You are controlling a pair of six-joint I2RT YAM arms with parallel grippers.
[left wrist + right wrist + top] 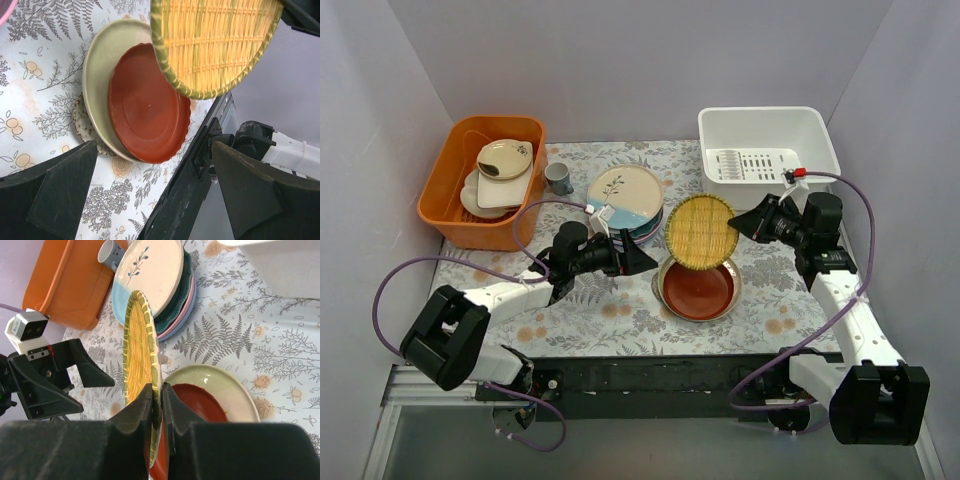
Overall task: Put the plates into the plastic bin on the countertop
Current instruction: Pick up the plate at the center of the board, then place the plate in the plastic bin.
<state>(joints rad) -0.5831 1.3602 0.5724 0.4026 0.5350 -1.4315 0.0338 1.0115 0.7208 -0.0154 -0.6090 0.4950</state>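
Observation:
My right gripper (738, 226) (158, 395) is shut on the rim of the yellow woven-pattern plate (700, 232) (139, 352) and holds it tilted above the table. Below it a red scalloped plate (698, 289) (145, 110) lies on a pale cream-green plate (666, 285) (100, 65). A stack topped by the cream-and-blue leaf-sprig plate (623, 193) (150, 275) stands behind. My left gripper (642, 262) (155, 200) is open and empty, left of the red plate. The white plastic bin (767, 150) stands at the back right on the floral countertop (590, 315).
An orange tub (450, 195) with beige dishes (503, 160) stands at the back left. A small grey cup (558, 178) sits beside it. Grey walls close in both sides. The black table edge (650, 372) runs along the front.

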